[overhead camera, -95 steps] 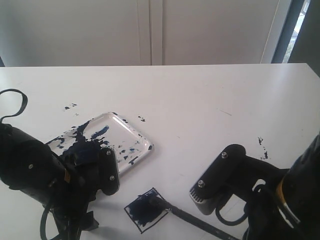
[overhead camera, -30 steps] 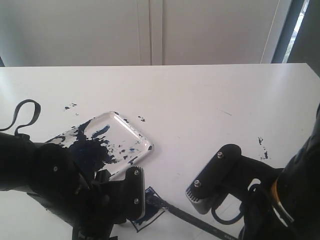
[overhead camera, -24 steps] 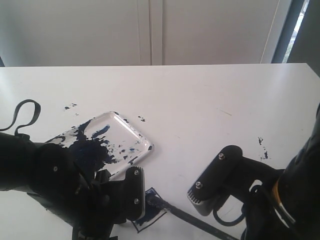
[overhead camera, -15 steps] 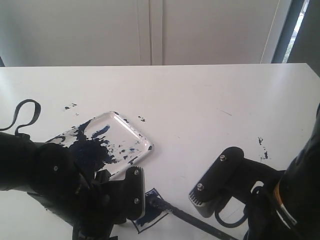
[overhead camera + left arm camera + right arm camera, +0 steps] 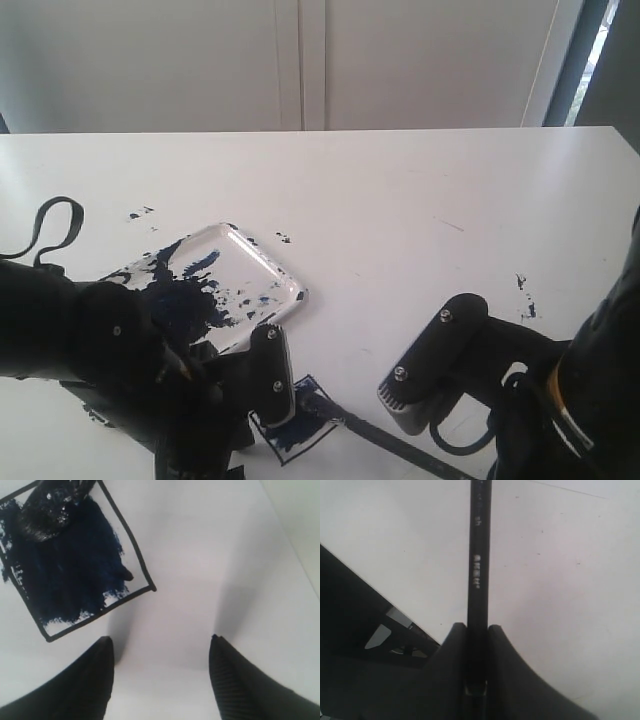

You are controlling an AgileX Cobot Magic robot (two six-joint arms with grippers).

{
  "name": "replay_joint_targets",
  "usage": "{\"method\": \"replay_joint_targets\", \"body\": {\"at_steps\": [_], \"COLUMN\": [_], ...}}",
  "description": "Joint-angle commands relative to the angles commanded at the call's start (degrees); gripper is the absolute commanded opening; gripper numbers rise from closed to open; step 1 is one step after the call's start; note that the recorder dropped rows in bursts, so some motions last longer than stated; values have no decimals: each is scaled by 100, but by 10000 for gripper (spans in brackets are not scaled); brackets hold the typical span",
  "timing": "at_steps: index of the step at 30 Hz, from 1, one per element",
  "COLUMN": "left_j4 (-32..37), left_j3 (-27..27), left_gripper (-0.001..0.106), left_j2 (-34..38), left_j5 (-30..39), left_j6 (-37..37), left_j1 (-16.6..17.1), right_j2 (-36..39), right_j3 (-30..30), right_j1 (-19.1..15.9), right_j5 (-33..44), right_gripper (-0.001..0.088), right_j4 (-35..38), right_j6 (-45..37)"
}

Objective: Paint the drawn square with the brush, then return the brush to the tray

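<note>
Black and stiff, the brush [image 5: 479,570] looks light; the right gripper [image 5: 477,630] clenches its handle, well back from the bristles on the drawn square [image 5: 75,565]. The left gripper [image 5: 160,642] hangs released beside that square.

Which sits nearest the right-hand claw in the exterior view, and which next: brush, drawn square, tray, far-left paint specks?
1. brush: clamped in the right gripper.
2. drawn square: at the brush tip, to the left.
3. tray: farther left and back.
4. far-left paint specks: beyond the tray.
</note>
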Motion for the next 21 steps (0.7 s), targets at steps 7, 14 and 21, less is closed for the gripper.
{"method": "replay_joint_targets", "body": {"at_steps": [7,14,21], "left_j4": [-65,-65,-53], "left_j3": [0,0,0], "left_gripper": [600,600,600], "left_j2": [0,0,0], "left_j5": [-11,-63,-146], "left_j6": [0,12,12], "left_j1": [0,0,0], "right_j2": [-35,-472,-513], "right_j3": [0,0,0], "right_j1": [0,0,0], "right_j5": [-86,26,365], "right_gripper": [0,0,0], "right_j4": [0,402,706], "right_j6": [0,-131,-354]}}
